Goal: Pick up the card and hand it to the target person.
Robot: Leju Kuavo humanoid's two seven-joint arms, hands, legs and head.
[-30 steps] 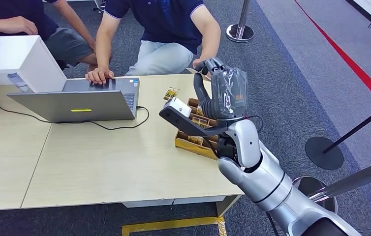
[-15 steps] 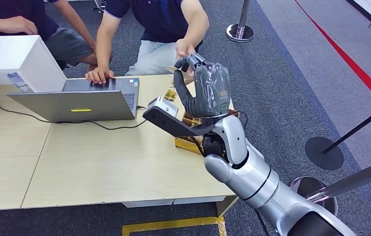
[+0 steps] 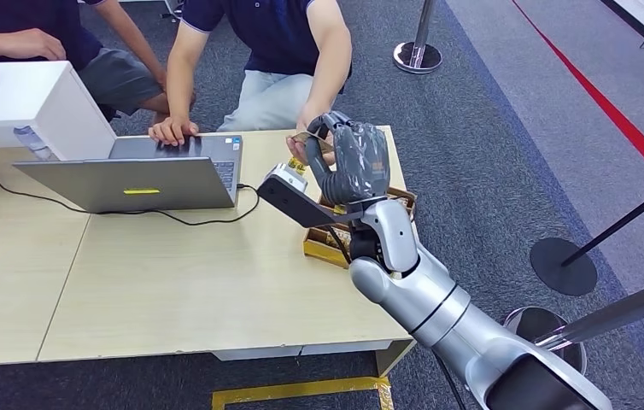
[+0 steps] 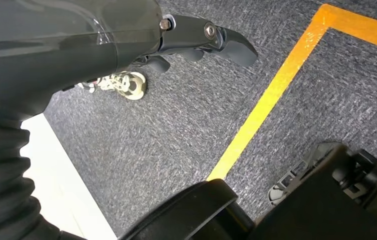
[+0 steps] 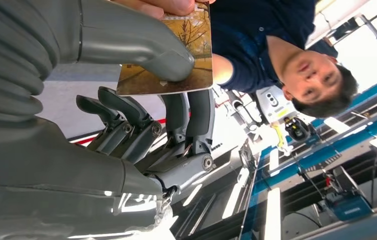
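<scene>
Handover under way: your right hand (image 3: 354,162) pinches the card (image 5: 176,55) between thumb and fingers above the table (image 3: 173,282), where the person's hand (image 3: 301,143) already grips its far edge. Hold steady; loosen only once they pull.

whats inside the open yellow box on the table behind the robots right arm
The yellow cardboard box on the pale wooden table shows small gold-and-brown printed cards standing in compartments. The silver right arm and its black wrist camera mount cover most of the box, so the remaining contents stay hidden.
</scene>
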